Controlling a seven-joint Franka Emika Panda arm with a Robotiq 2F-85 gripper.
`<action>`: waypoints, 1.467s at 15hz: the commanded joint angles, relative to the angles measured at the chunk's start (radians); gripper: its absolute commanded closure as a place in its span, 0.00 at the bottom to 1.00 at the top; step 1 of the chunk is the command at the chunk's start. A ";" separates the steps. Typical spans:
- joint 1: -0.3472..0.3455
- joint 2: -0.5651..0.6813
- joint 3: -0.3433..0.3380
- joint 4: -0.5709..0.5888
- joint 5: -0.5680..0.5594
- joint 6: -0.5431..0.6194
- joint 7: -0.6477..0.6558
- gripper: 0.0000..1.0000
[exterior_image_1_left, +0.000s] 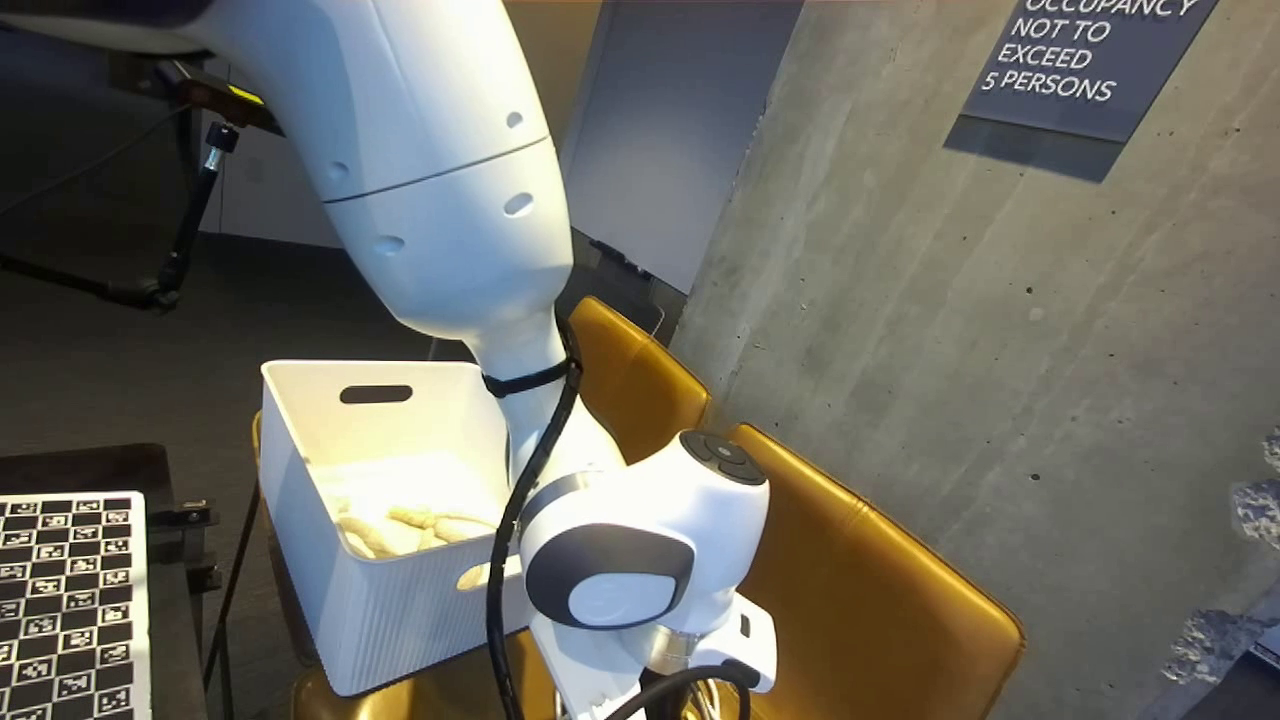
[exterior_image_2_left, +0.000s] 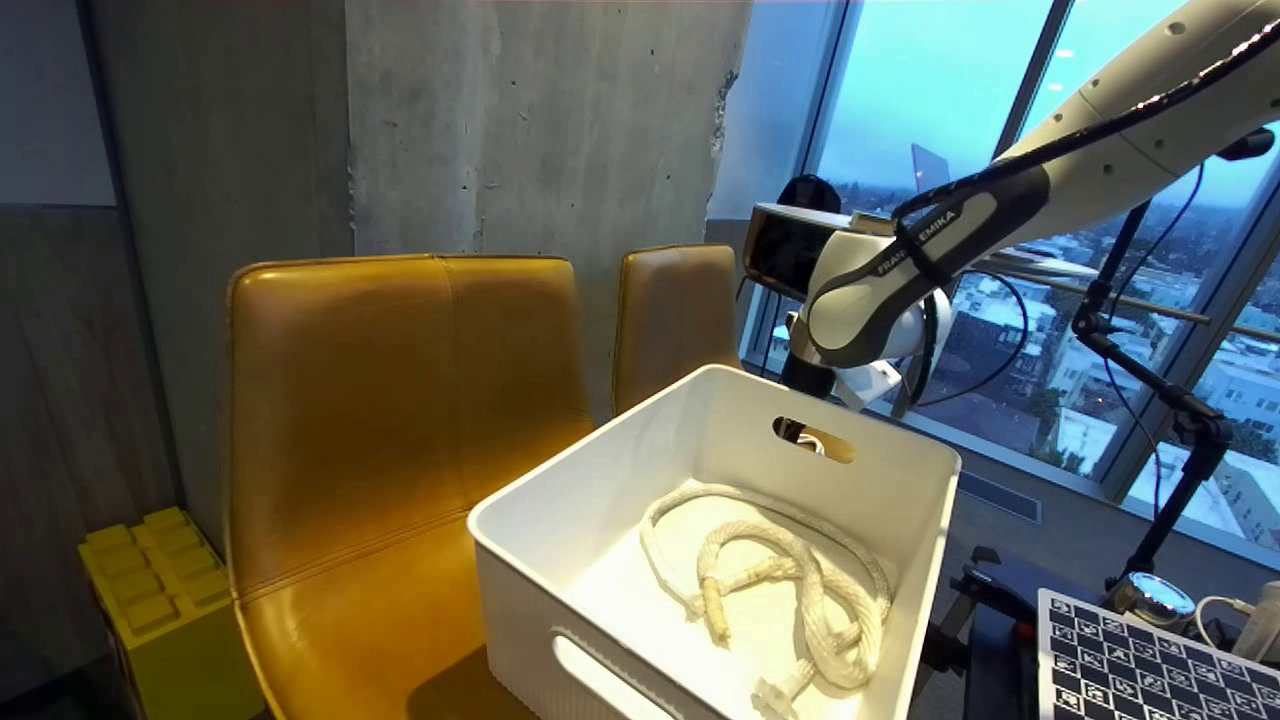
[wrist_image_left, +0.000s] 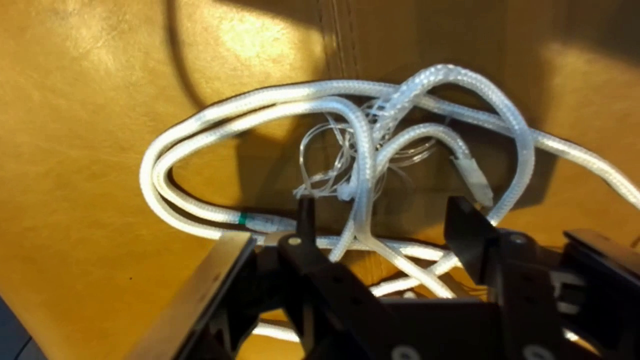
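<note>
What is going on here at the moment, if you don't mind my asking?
A robot arm has its gripper over a tangle of white cord lying on a golden-brown chair. The jaws stand open and nothing looks clamped between them, though I can't tell whether they touch the cord. Next to the gripper, a white bin has more pale cord inside.
</note>
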 joint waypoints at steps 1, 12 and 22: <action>0.015 0.003 -0.012 0.002 -0.029 0.017 0.038 0.64; 0.043 -0.091 -0.025 0.001 -0.034 -0.072 0.077 0.99; 0.155 -0.518 -0.004 -0.106 -0.070 -0.190 0.080 0.99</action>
